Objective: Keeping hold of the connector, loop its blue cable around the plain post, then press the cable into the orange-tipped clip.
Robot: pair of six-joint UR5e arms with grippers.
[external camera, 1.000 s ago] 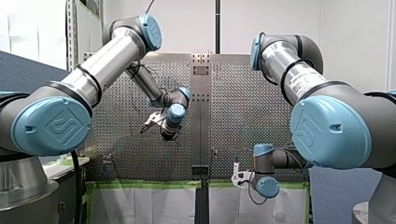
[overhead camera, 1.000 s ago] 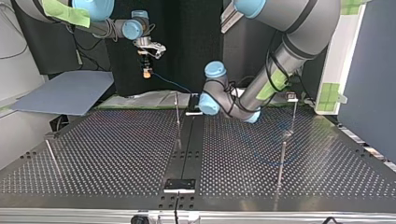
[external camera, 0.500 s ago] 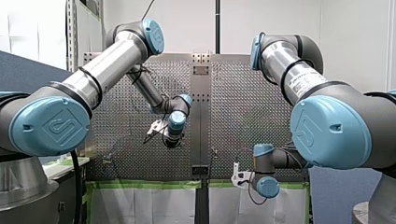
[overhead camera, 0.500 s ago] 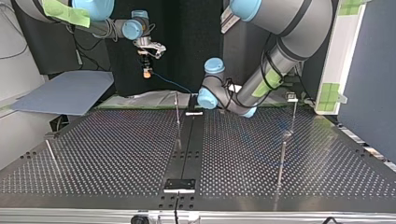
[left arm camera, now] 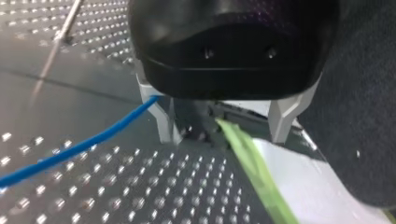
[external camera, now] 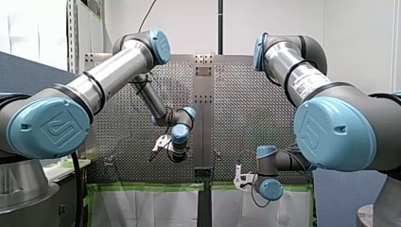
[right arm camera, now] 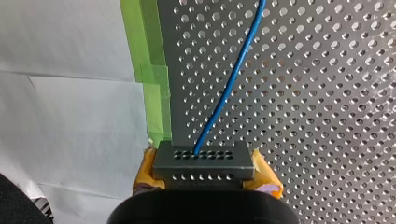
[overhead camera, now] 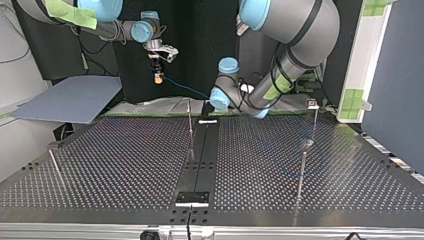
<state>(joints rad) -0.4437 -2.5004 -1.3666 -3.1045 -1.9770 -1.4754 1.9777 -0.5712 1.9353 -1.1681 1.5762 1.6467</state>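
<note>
My right gripper (right arm camera: 204, 173) is shut on the grey connector (right arm camera: 203, 158), with its yellow pads on both sides. The blue cable (right arm camera: 229, 74) runs out of the connector over the perforated table. In the top view this gripper (overhead camera: 158, 75) hangs above the table's far edge, and the cable (overhead camera: 182, 88) slants down toward my left arm. A faint blue loop lies around a thin post (overhead camera: 302, 170). My left gripper (left arm camera: 224, 135) is open just above the table, with nothing between its metal fingers (left arm camera: 164, 122). The cable (left arm camera: 79, 149) passes beside one finger.
Thin posts stand on the table: one by the centre strip (overhead camera: 190, 125), one with a small block head (overhead camera: 313, 104) at the top view's right, one leaning (overhead camera: 55, 167) at its left. Green tape (left arm camera: 254, 170) edges the table, near the left gripper.
My left arm has drawn its gripper back toward the table's taped edge, downward in the front view. My right arm and the connector have stayed still.
</note>
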